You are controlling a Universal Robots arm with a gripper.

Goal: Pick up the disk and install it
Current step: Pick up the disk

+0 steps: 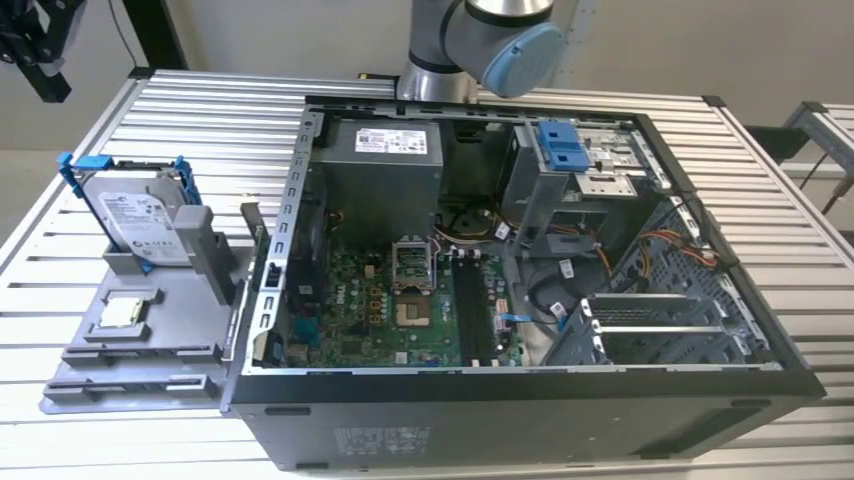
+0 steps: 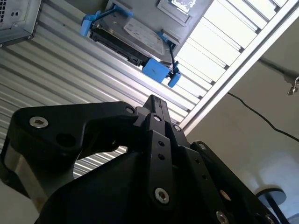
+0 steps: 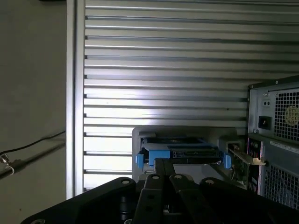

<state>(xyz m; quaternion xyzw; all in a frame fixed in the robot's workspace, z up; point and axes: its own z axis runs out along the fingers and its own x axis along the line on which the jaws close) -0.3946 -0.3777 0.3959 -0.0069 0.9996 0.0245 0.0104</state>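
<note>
The disk (image 1: 134, 215) is a silver-grey hard drive in a bright blue bracket. It stands on edge in a grey holder (image 1: 147, 345) at the exterior view's left, beside the open computer case (image 1: 534, 400). My gripper (image 1: 34, 45) hangs high above the table's far left corner, well apart from the disk. In both wrist views the black fingers meet at one tip, shut with nothing between them, so the gripper (image 2: 152, 100) (image 3: 161, 162) is empty. The disk (image 2: 135, 39) (image 3: 180, 151) lies beyond that tip, blue bracket ends showing at both sides.
The case holds a motherboard (image 1: 400, 300), a power supply (image 1: 380, 150) and a drive bay with a blue latch (image 1: 563, 145). A small square processor chip (image 1: 123, 312) lies on the grey holder. The slatted metal table (image 1: 200, 110) carries everything; a cable (image 3: 32, 142) runs off its edge.
</note>
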